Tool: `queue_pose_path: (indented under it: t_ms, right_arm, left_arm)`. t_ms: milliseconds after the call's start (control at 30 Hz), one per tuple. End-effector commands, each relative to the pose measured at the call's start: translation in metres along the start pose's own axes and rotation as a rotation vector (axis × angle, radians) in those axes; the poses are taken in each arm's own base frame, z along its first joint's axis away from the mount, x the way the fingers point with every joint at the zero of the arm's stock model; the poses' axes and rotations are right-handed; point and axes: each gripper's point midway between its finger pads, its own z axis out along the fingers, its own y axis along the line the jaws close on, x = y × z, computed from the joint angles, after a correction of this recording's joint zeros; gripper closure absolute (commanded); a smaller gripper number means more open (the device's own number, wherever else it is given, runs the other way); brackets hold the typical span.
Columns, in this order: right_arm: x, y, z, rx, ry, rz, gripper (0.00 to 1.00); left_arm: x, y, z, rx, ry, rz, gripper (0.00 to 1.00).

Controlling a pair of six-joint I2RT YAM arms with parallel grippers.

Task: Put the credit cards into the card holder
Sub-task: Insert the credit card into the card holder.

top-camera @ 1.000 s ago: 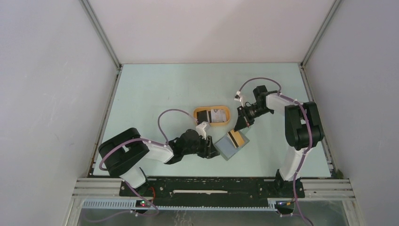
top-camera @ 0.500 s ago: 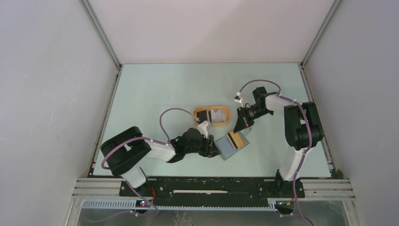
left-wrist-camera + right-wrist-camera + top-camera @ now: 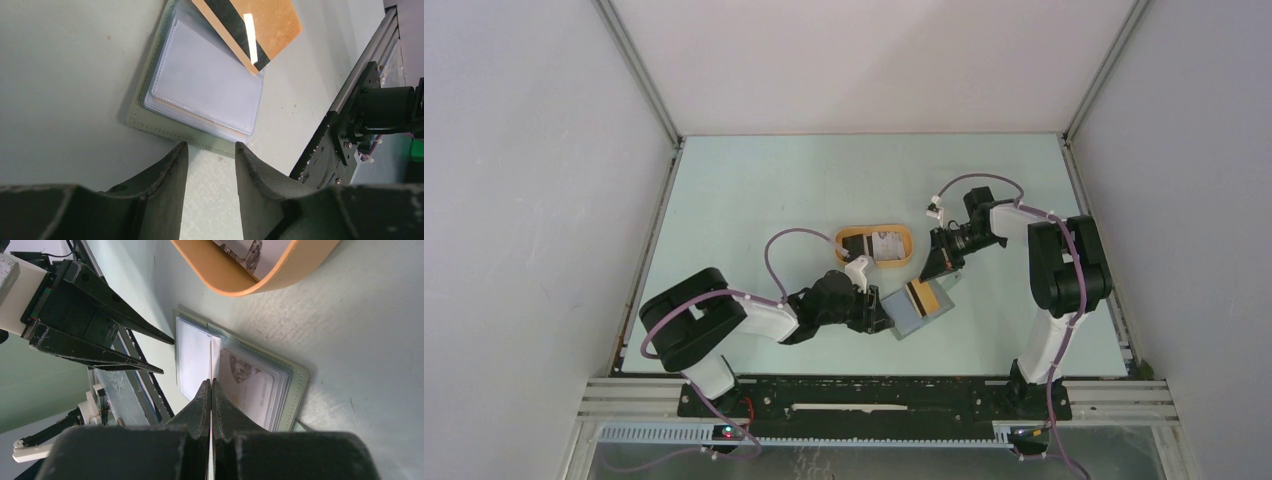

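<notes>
Right end effector [image 3: 210, 385] with card [image 3: 280, 25] nearer holder [image 3: 205, 85]

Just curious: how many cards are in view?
4: tan card in the right gripper, patterned card inside the card holder, black card and whitish card in the orange tray; more may hide.

R pincer [image 3: 210, 386] w/ card [image 3: 210, 360] — over open holder [image 3: 300, 385]

Card holder [image 3: 906, 318] on table [image 3: 764, 190], tray [image 3: 839, 242] behind; card [image 3: 927, 296] over its far edge.
</notes>
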Motion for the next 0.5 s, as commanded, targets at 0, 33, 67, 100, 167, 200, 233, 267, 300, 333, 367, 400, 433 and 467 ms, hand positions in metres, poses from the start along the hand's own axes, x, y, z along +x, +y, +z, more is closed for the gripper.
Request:
queue_pose_path:
  t_ms: [0, 33, 67, 100, 167, 200, 233, 267, 300, 333, 367, 400, 433, 467]
  right_arm:
    - [-0.003, -0.001, 0.001, -0.015, -0.023, 0.038, 1.0]
    - [-0.002, -0.003, 0.001, -0.01, -0.023, 0.044, 1.0]
    - [-0.002, -0.004, 0.002, -0.007, -0.022, 0.05, 1.0]
    - [-0.001, -0.005, 0.002, -0.004, -0.021, 0.057, 1.0]
    - [0.0, -0.008, 0.002, 0.006, -0.022, 0.067, 1.0]
    - [0.001, -0.009, 0.002, 0.011, -0.022, 0.07, 1.0]
    - [0.002, -0.01, 0.001, 0.017, -0.024, 0.069, 1.0]
    - [0.002, -0.011, 0.001, 0.024, -0.027, 0.069, 1.0]
    - [0.003, -0.012, 0.001, 0.029, -0.029, 0.07, 1.0]
    - [0.004, -0.012, 0.0, 0.031, -0.029, 0.071, 1.0]
    - [0.005, -0.012, 0.001, 0.033, -0.028, 0.077, 1.0]
    - [0.006, -0.012, 0.001, 0.033, -0.026, 0.08, 1.0]
    - [0.008, -0.013, 0.002, 0.035, -0.022, 0.083, 1.0]
    - [0.009, -0.013, 0.002, 0.033, -0.019, 0.084, 1.0]
  left_arm:
    - [0.0, -0.003, 0.005, -0.002, 0.021, 0.009, 0.55]
    - [0.0, -0.002, 0.005, -0.003, 0.021, 0.008, 0.55]
    - [0.0, -0.002, 0.005, -0.004, 0.021, 0.008, 0.55]
    - [-0.001, -0.002, 0.005, -0.004, 0.02, 0.008, 0.55]
    - [0.0, -0.002, 0.005, -0.007, 0.023, 0.007, 0.55]
    - [0.0, -0.001, 0.005, -0.009, 0.024, 0.006, 0.56]
    - [0.001, -0.001, 0.005, -0.01, 0.025, 0.007, 0.56]
    - [0.0, -0.001, 0.005, -0.011, 0.024, 0.005, 0.56]
    - [0.001, -0.001, 0.004, -0.011, 0.024, 0.005, 0.56]
    - [0.001, -0.001, 0.004, -0.012, 0.024, 0.005, 0.56]
    - [0.0, 0.0, 0.005, -0.013, 0.024, 0.004, 0.56]
    - [0.0, 0.0, 0.005, -0.012, 0.024, 0.004, 0.56]
    - [0.0, -0.001, 0.005, -0.011, 0.025, 0.004, 0.56]
    - [0.001, 0.0, 0.005, -0.011, 0.027, 0.003, 0.56]
